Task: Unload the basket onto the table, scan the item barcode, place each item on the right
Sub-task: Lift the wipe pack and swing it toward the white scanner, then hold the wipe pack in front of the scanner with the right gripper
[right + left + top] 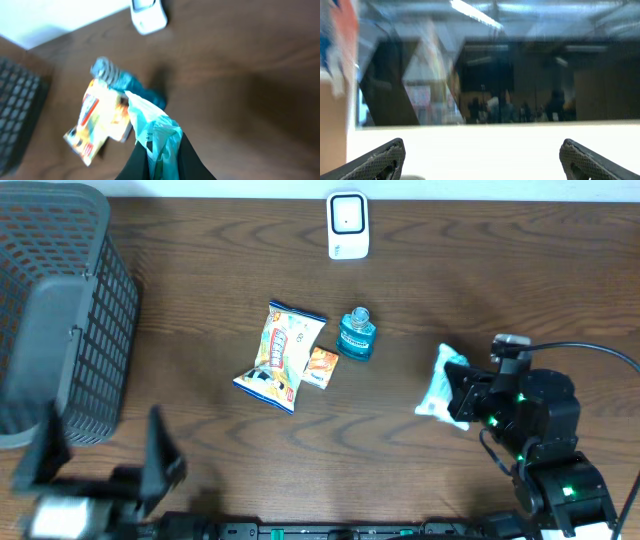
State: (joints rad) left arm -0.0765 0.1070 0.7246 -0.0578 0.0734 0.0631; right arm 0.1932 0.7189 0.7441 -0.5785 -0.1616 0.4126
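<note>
right end effector [157, 152] clamped on teal pouch [152, 125], right of blue bottle [356, 335]. snack bag [282, 355], sachet [321, 366] left of bottle, scanner [348, 225] beyond. left end effector [482, 155] gaping; its cam: just blurry room.

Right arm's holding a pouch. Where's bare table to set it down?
Bare wood between the basket and the snack bag; also the far corner right of the scanner, and the front strip below the snack bag. Crowded mid-table: snack bag, orange packet and teal bottle bunch together. Meanwhile the right gripper is shut on the pouch.
</note>
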